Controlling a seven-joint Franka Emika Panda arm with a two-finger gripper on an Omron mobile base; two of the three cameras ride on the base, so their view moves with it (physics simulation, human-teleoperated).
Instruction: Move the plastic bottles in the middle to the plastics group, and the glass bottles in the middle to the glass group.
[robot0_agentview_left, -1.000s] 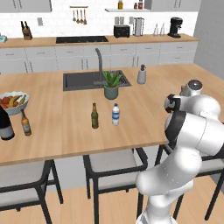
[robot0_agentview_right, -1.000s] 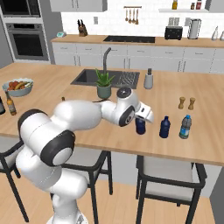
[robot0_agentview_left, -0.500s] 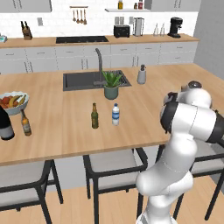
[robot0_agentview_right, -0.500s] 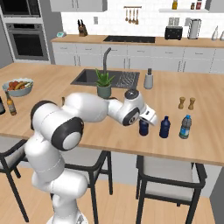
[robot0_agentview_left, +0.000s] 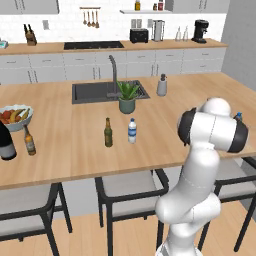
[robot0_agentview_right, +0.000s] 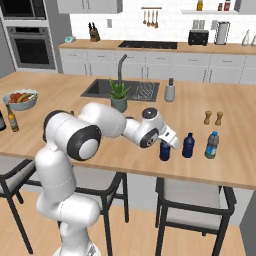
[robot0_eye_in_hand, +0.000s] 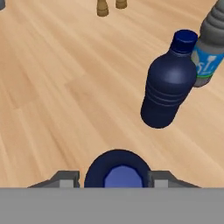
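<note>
My gripper is shut on the squat dark blue plastic bottle, whose cap shows between the fingertips. In the right base view the gripper holds this bottle at the counter's front right. Just right of it stands the plastics group: a dark blue bottle and a translucent blue-labelled bottle. The clear white-capped bottle and the olive-green beer bottle stand mid-counter. The glass group, a wine bottle and an amber bottle, is far left.
A fruit bowl sits behind the glass group. A potted plant and sink lie behind the middle bottles. Two wooden shakers stand behind the plastics group. Stools line the counter's front edge.
The arm has carried the dark blue bottle a little to the right and lower, close beside the plastics group. The other bottles have not moved.
</note>
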